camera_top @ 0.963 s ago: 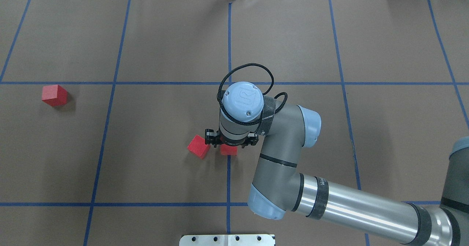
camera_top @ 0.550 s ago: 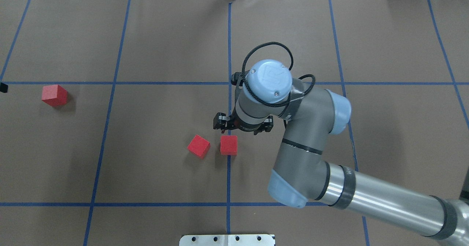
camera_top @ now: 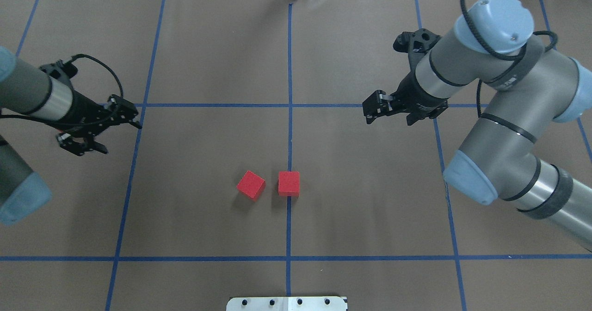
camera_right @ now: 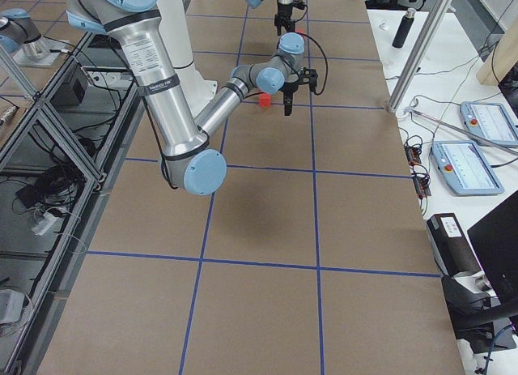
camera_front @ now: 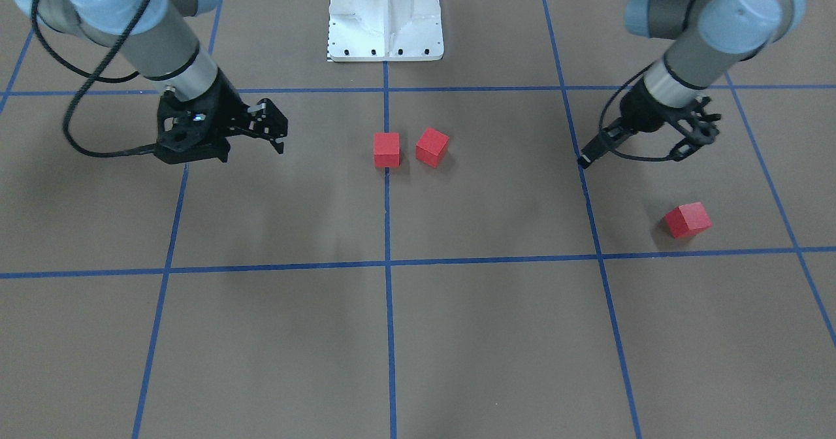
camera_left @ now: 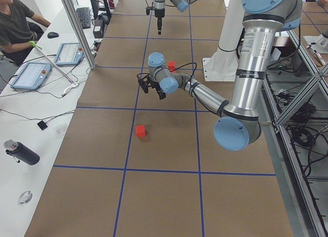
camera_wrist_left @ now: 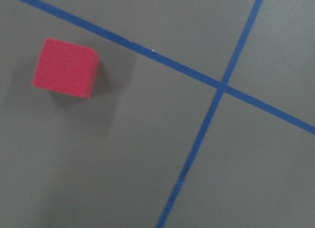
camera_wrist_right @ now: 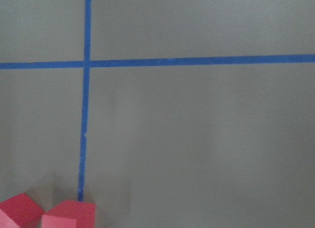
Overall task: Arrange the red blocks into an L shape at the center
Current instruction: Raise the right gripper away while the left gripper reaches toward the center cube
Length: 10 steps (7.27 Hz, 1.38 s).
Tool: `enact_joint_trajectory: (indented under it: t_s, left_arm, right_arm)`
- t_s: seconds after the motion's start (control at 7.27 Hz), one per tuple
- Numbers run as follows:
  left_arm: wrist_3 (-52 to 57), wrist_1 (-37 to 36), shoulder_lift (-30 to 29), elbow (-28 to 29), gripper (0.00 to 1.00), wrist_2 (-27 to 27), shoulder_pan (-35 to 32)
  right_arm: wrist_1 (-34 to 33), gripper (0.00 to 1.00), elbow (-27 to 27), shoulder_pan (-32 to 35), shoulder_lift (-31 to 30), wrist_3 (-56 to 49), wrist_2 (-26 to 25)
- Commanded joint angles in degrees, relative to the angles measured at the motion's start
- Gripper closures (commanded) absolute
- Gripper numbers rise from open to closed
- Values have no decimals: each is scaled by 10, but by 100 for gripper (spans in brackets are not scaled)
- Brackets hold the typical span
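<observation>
Two red blocks lie side by side at the center (camera_top: 289, 135): one (camera_top: 288, 183) square on the middle blue line, the other (camera_top: 250, 184) just left of it, turned and a small gap away. They also show in the front view (camera_front: 386, 149) (camera_front: 432, 146). The third red block (camera_front: 687, 220) sits far on my left, hidden under my left arm in the overhead view and visible in the left wrist view (camera_wrist_left: 65, 68). My left gripper (camera_top: 121, 139) hovers open near it, empty. My right gripper (camera_top: 388, 122) is open and empty, raised far right of the pair.
The white robot base plate (camera_top: 286, 303) sits at the near table edge. Blue tape lines divide the brown surface into squares. An operator (camera_left: 15, 22) sits beyond the far edge beside tablets and cables.
My right gripper let go of the block on the middle line and swung up and away to the right. My left arm came in from the left over the third block.
</observation>
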<state>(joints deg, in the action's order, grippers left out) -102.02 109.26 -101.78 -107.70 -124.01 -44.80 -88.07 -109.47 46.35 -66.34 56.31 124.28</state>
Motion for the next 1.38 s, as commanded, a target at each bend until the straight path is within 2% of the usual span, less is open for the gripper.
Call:
enact_joint_trajectory:
  t_s: [0.0, 0.14, 0.41, 0.69, 0.96, 1.24]
  left_arm:
    - [-252, -67, -101, -1, 0, 44, 98]
    - [-294, -102, -138, 1, 0, 68, 127]
    - [-299, -109, -167, 33, 0, 111, 160]
    - [-322, -107, -213, 81, 0, 120, 174]
    - [-320, -106, -208, 88, 0, 121, 185]
    - [-319, -107, -215, 99, 0, 145, 204]
  right_arm:
    - [4, 0, -1, 31, -37, -58, 11]
    - [5, 0, -4, 31, -44, -58, 11]
    - [6, 0, -6, 31, -48, -58, 9]
    - [6, 0, -5, 31, -49, -59, 6]
    - [6, 0, -6, 31, -49, -59, 6]
    - [6, 0, -5, 31, -49, -59, 4]
